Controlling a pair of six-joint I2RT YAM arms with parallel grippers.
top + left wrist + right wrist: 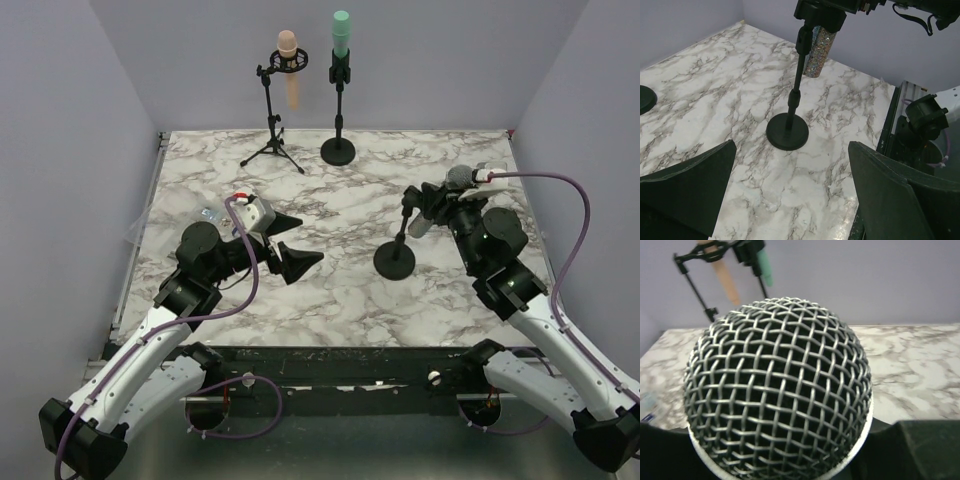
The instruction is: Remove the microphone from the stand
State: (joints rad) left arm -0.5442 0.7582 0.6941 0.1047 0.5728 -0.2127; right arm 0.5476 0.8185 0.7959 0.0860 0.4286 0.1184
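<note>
Three stands from overhead; which mic is ours? — DESK

Silver mic, right of centre on the table, tilted on its stand. Right gripper sits around its body. Left gripper hangs wide open, well apart (peach mic and green mic at the back are not in play). — PHOTOG

Left wrist? — DESK

Open jaws frame the stand on the marble. The glittery mic body hangs from the clip up top. Not yet out. — PHOTOG

Right wrist? — DESK

Mesh head fills the shot, with dark fingers flanking it below. Whether they pinch the mic or only bracket it, I cannot tell. — PHOTOG

So the tally? — DESK

My read: the reach is done, the grasp I can't confirm either way, and the lift out of the clip is all to come. — PHOTOG
</note>
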